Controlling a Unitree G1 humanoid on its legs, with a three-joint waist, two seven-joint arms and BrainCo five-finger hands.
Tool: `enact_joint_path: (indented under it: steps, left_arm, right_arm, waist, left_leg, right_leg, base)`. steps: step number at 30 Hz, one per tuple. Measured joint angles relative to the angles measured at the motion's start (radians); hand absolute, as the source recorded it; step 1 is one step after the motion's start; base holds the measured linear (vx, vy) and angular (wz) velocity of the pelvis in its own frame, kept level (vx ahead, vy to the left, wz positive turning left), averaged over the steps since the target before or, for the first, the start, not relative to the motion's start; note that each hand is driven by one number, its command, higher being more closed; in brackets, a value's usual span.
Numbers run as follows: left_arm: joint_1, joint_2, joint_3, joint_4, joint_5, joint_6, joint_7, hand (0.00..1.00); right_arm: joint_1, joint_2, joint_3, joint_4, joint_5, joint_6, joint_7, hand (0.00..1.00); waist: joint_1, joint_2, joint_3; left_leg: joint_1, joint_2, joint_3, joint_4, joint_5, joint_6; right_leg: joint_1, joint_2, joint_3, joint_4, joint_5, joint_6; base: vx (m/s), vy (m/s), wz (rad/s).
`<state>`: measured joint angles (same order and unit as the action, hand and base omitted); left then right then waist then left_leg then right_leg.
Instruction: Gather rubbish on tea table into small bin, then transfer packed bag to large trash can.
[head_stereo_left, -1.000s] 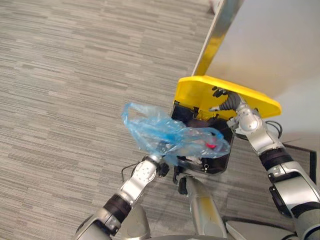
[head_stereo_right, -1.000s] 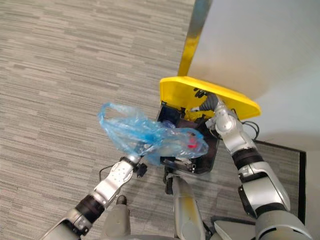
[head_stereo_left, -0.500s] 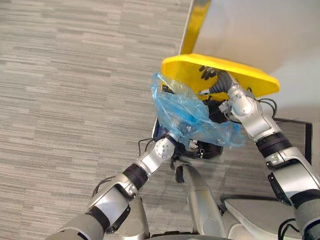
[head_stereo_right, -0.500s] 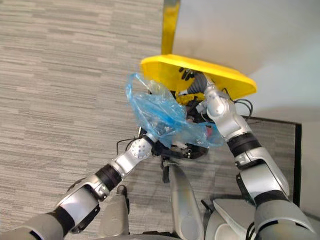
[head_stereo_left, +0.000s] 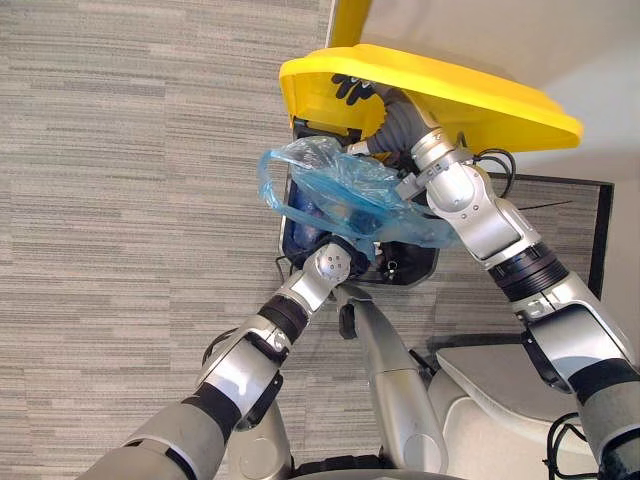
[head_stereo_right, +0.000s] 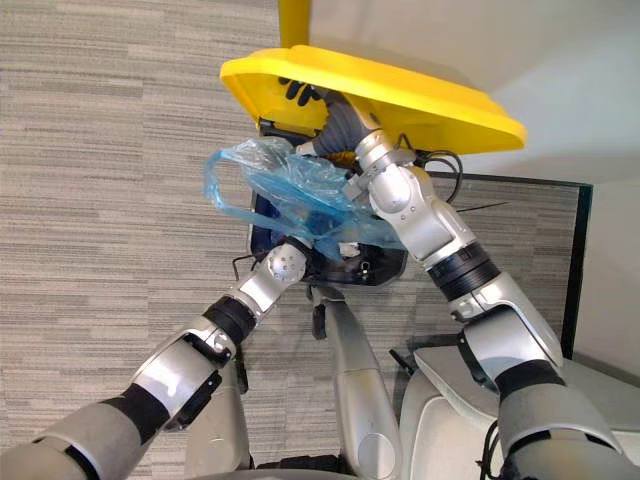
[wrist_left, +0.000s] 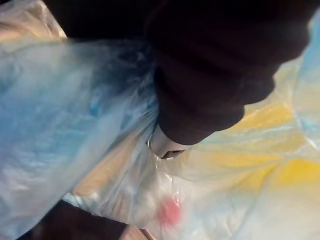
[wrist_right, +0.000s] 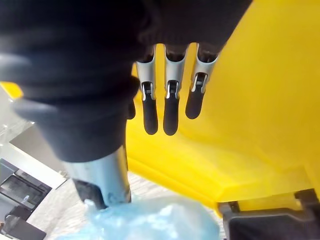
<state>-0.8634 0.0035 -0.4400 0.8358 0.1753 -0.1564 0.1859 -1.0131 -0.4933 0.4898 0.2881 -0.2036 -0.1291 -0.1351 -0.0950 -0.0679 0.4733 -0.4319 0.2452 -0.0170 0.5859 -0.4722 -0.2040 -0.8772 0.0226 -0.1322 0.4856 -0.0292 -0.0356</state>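
- Since a second ago, the blue plastic bag (head_stereo_left: 350, 195) has swung in from over the grey carpet (head_stereo_left: 120, 200) and now hangs over the open mouth of the large trash can (head_stereo_left: 412, 268), under its raised yellow lid (head_stereo_left: 450, 90).
- The left hand (head_stereo_left: 340, 255) sits at the bag's gathered lower end. Plastic covers it, so I cannot tell how it grips.
- The right hand (head_stereo_left: 355, 88) still props the lid from beneath.
- The right wrist view shows what the head views do not: its fingers (wrist_right: 170, 105) lie straight, side by side, flat against the lid's yellow underside, with the bag's blue film below them.
- The left wrist view shows the plastic pressed close around that hand, with a small red item (wrist_left: 170, 212) and yellow showing through it.
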Motion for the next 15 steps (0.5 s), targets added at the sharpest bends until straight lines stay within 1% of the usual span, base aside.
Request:
enact_joint_path:
  steps: [1, 4, 7, 10, 12, 15]
  left_arm:
    - [-0.003, 0.0, 0.027, 0.0, 0.02, 0.004, 0.014, 0.0]
    - [-0.009, 0.0, 0.068, 0.0, 0.052, 0.024, 0.022, 0.0]
    - [-0.009, -0.001, 0.101, 0.0, 0.069, 0.029, 0.035, 0.0]
    - [-0.008, -0.002, 0.114, 0.0, 0.075, 0.031, 0.035, 0.0]
    - [-0.005, -0.004, 0.139, 0.001, 0.076, 0.038, 0.034, 0.0]
    - [0.008, -0.004, 0.142, 0.012, 0.079, 0.044, 0.031, 0.0]
  right_arm:
    - [-0.008, 0.005, 0.0, 0.0, -0.001, -0.002, -0.002, 0.0]
    - [-0.008, 0.014, 0.007, 0.0, -0.001, -0.002, -0.018, 0.0]
    - [-0.009, 0.016, 0.029, 0.0, -0.001, -0.004, -0.019, 0.0]
    - [-0.009, 0.017, 0.029, 0.0, -0.002, -0.005, -0.019, 0.0]
    - [-0.009, 0.017, 0.029, 0.0, -0.003, -0.015, -0.019, 0.0]
    - [-0.009, 0.017, 0.031, 0.0, -0.011, -0.017, -0.018, 0.0]
  waist:
    - [-0.001, 0.0, 0.0]
    - [-0.002, 0.0, 0.0]
    - [-0.003, 0.0, 0.0]
    - [-0.003, 0.0, 0.0]
    - [-0.003, 0.0, 0.0]
    - [-0.003, 0.0, 0.0]
  left_leg:
    - [-0.013, 0.0, 0.0, 0.013, -0.004, 0.001]
    - [-0.025, 0.0, 0.004, 0.021, -0.007, 0.003]
    - [-0.028, 0.0, 0.007, 0.025, -0.012, 0.011]
    - [-0.032, -0.001, 0.008, 0.027, -0.014, 0.014]
    - [-0.037, -0.001, 0.01, 0.027, -0.015, 0.014]
    - [-0.04, 0.0, 0.017, 0.031, -0.015, 0.014]
  right_leg:
    - [-0.012, -0.001, 0.001, 0.004, 0.0, 0.0]
    - [-0.022, -0.003, 0.001, 0.005, 0.0, 0.0]
    - [-0.022, -0.004, 0.003, 0.005, 0.0, 0.0]
    - [-0.024, -0.007, 0.003, 0.004, 0.0, 0.0]
    - [-0.029, -0.007, 0.004, 0.004, 0.0, 0.0]
    - [-0.037, -0.008, 0.004, 0.005, 0.0, 0.0]
  base:
    - [0.05, 0.027, -0.03]
    - [0.05, 0.033, -0.01]
    - [0.03, 0.036, -0.02]
    - [0.02, 0.036, 0.01]
    - [0.04, 0.035, -0.01]
    - [0.05, 0.029, -0.03]
